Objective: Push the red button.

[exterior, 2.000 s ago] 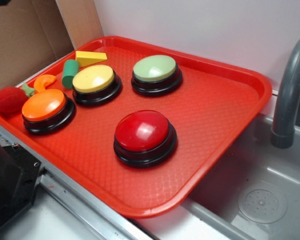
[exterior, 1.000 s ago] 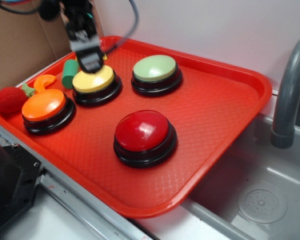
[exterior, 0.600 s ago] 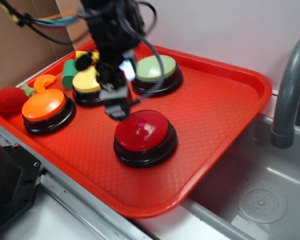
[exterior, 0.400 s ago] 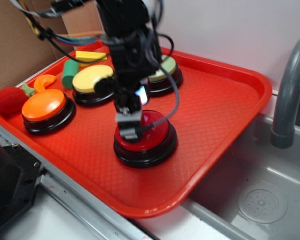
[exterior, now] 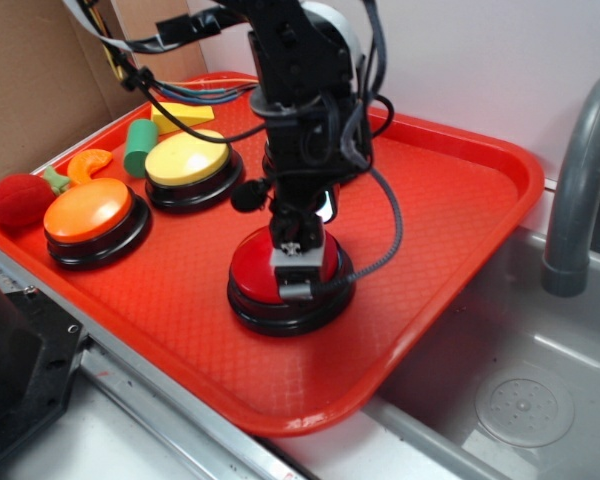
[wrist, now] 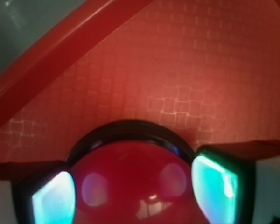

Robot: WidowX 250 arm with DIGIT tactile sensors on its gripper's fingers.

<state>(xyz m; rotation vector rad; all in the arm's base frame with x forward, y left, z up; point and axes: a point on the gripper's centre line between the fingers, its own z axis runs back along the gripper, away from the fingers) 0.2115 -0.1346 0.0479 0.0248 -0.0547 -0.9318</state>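
The red button [exterior: 252, 275], a glossy red dome on a black base, sits near the middle of the red tray [exterior: 460, 210]. My gripper [exterior: 296, 282] points down on top of its dome, at or very near the surface. In the wrist view the red dome [wrist: 135, 182] fills the lower middle. It lies between my two fingers [wrist: 217, 184], which stand wide apart with nothing held. The gripper [wrist: 135, 191] is open.
On the tray's left stand an orange button [exterior: 88, 212] and a yellow button [exterior: 185, 158]. A green button is mostly hidden behind my arm. A fuzzy red ball [exterior: 20, 200], green cylinder [exterior: 138, 147], yellow wedge [exterior: 180, 115] and orange slice [exterior: 88, 163] lie far left. A grey faucet [exterior: 580, 190] and sink [exterior: 520, 400] are right.
My arm came in from the back left over the yellow button, moved right and forward, and came down onto the red button's dome.
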